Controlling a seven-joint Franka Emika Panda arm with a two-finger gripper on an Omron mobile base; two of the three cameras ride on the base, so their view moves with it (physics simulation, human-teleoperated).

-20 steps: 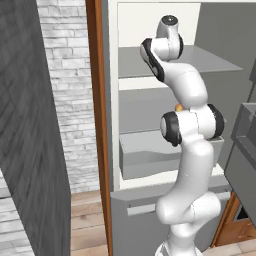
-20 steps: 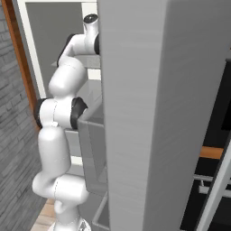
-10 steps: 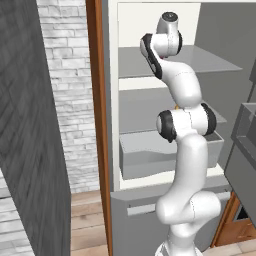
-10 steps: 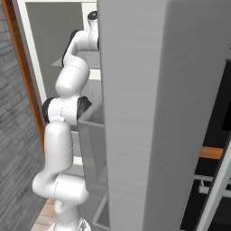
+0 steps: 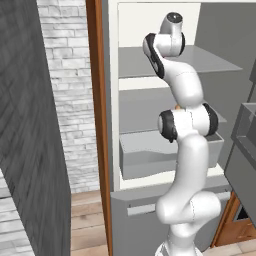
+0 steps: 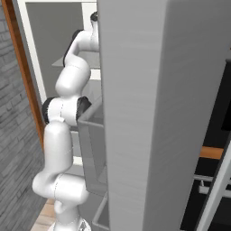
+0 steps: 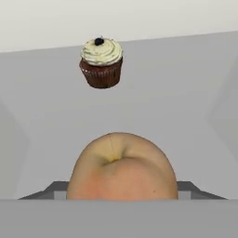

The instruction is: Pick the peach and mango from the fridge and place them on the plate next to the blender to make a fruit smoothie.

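Left base view: the white arm reaches into the open fridge (image 5: 150, 60) above its grey drawer (image 5: 145, 155). Hand view: the peach (image 7: 122, 167) lies on a grey shelf (image 7: 176, 102) nearest the hand; a cupcake (image 7: 101, 62) stands farther back. I cannot tell the hand's grip.

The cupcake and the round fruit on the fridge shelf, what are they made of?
The small dark brown cupcake with cream swirl looks like soft cake in a ridged paper-like wrapper, with matte piped frosting and a dark berry on top. The round yellow-orange fruit looks like real fruit flesh: smooth, matte skin, a reddish blush and a dimpled crease. The flat grey shelf seems hard plastic or metal, evenly dull.
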